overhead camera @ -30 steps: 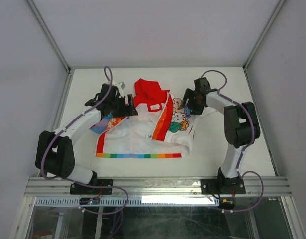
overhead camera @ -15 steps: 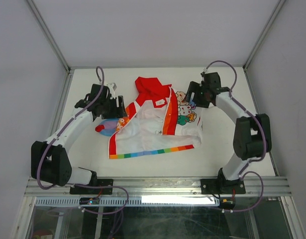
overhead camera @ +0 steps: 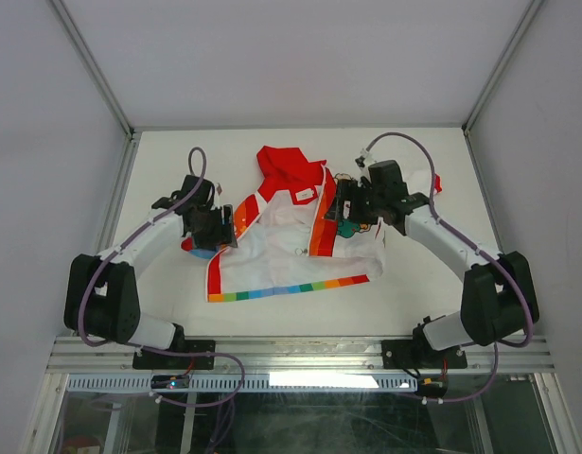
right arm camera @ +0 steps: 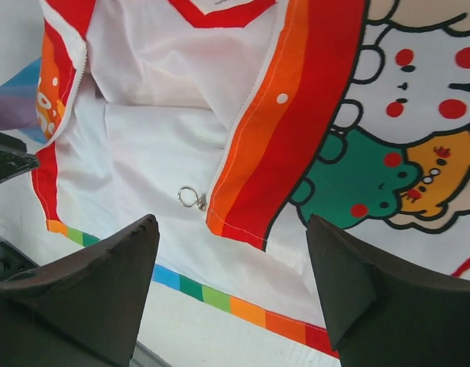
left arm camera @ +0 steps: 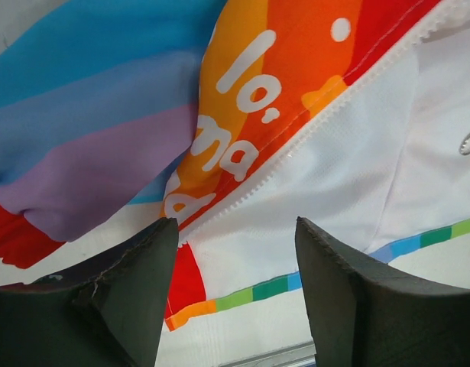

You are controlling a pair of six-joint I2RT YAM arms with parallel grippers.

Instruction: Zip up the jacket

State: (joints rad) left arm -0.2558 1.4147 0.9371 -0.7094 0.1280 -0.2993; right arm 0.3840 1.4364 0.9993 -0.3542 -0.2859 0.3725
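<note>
Left gripper [left arm camera: 235,229] and right gripper [right arm camera: 231,222] gape empty over the jacket [overhead camera: 281,241]; likely limp, light; pinch by zipper ring [right arm camera: 190,197].

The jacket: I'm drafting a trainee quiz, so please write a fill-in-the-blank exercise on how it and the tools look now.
The jacket has a hood coloured ____.
In the right wrist view its zipper pull is a small metal ____.
The left tool and right tool both stand ____, gripping nothing.
Missing words: red; ring; open.
</note>
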